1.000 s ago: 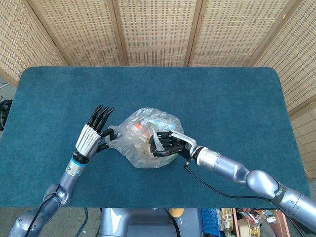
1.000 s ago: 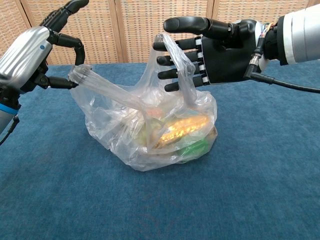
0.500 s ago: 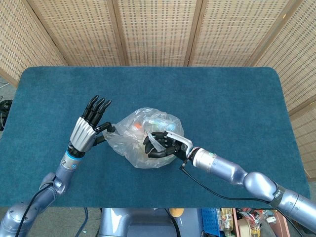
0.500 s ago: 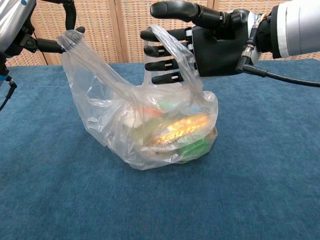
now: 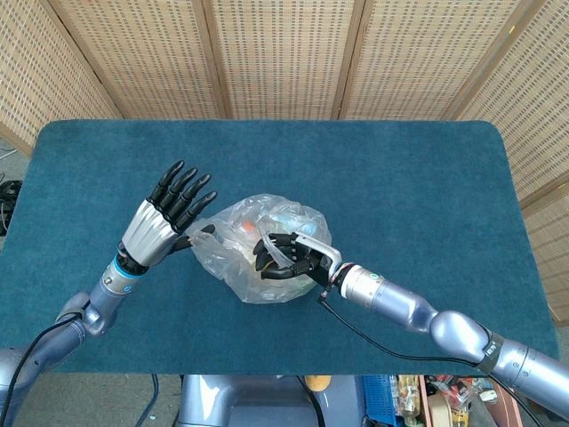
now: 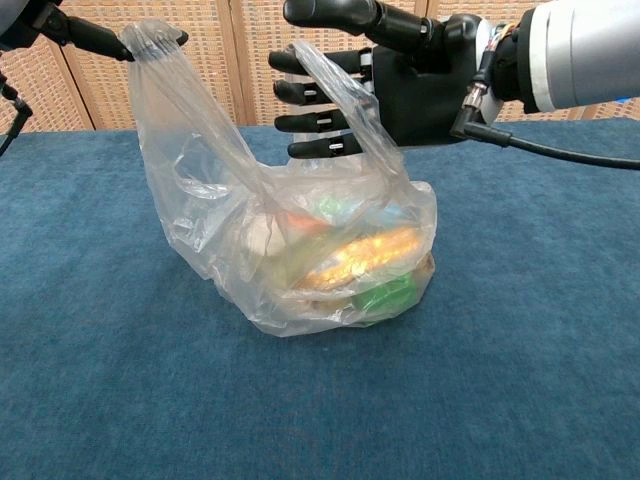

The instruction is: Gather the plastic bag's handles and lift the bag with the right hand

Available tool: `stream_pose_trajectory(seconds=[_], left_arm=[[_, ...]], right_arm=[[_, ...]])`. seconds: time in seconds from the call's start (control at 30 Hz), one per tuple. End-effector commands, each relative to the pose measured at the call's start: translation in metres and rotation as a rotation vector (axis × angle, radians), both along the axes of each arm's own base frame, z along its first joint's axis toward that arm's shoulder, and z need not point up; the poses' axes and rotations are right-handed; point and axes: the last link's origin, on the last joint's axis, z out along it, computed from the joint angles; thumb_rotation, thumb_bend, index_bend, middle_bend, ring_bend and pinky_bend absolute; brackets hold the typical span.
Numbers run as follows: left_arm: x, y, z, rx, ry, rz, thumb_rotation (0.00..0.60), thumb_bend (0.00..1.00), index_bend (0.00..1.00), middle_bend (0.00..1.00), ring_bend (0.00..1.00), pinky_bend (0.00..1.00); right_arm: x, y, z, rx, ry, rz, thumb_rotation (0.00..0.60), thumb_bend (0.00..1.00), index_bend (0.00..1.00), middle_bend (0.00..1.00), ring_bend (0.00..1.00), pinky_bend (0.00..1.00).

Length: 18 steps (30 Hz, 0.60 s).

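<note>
Over the last 1 s the left hand (image 5: 160, 224) has raised the handle hooked over its thumb higher, so that loop now stands taut above the plastic bag (image 6: 300, 250), which sits mid-table, nearer the front edge. The right hand (image 6: 385, 70), fingers spread, has slid leftward with the other handle (image 6: 340, 95) draped over them but not yet clasped. Inside the bag: yellow-orange and green packets, contents otherwise unclear.

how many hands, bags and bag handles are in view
hands: 2 (left hand, right hand)
bags: 1 (bag)
handles: 2 (left handle, right handle)
total: 5
</note>
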Motion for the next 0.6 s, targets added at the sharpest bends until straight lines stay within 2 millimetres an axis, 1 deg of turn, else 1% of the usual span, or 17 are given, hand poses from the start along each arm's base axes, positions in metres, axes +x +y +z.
stream_pose_trajectory(seconds=[0.03,0.1,0.27,0.33,0.37,0.5,0.6], left_arm=[[0.013,0.001,0.002,0.003,0.038,-0.029,0.600,0.24,0.00,0.00,0.00,0.00],[0.018,0.001,0.003,0.012,0.056,-0.036,0.600,0.24,0.00,0.00,0.00,0.00],[0.031,0.000,0.005,0.017,0.074,-0.055,0.600,0.22,0.00,0.00,0.00,0.00],[0.035,0.000,0.006,0.018,0.075,-0.060,0.600,0.21,0.00,0.00,0.00,0.00],[0.036,-0.004,0.006,0.015,0.074,-0.073,0.600,0.21,0.00,0.00,0.00,0.00],[0.049,0.005,0.010,0.016,0.091,-0.066,0.600,0.20,0.00,0.00,0.00,0.00],[0.058,0.009,0.013,0.012,0.090,-0.064,0.600,0.19,0.00,0.00,0.00,0.00]], right_arm=[[0.003,-0.002,-0.004,-0.006,-0.009,-0.012,0.600,0.18,0.43,0.52,0.38,0.36],[0.004,-0.002,-0.007,-0.004,-0.011,-0.018,0.600,0.18,0.43,0.52,0.37,0.35],[0.011,-0.006,-0.011,-0.018,-0.031,-0.037,0.600,0.25,0.43,0.52,0.33,0.33],[0.013,-0.007,-0.011,-0.022,-0.036,-0.039,0.600,0.26,0.44,0.52,0.32,0.32],[0.015,-0.007,-0.012,-0.025,-0.040,-0.039,0.600,0.26,0.44,0.52,0.32,0.32],[0.020,-0.007,-0.015,-0.035,-0.052,-0.041,0.600,0.26,0.44,0.52,0.31,0.31],[0.021,-0.009,-0.018,-0.051,-0.055,-0.052,0.600,0.28,0.44,0.52,0.31,0.23]])
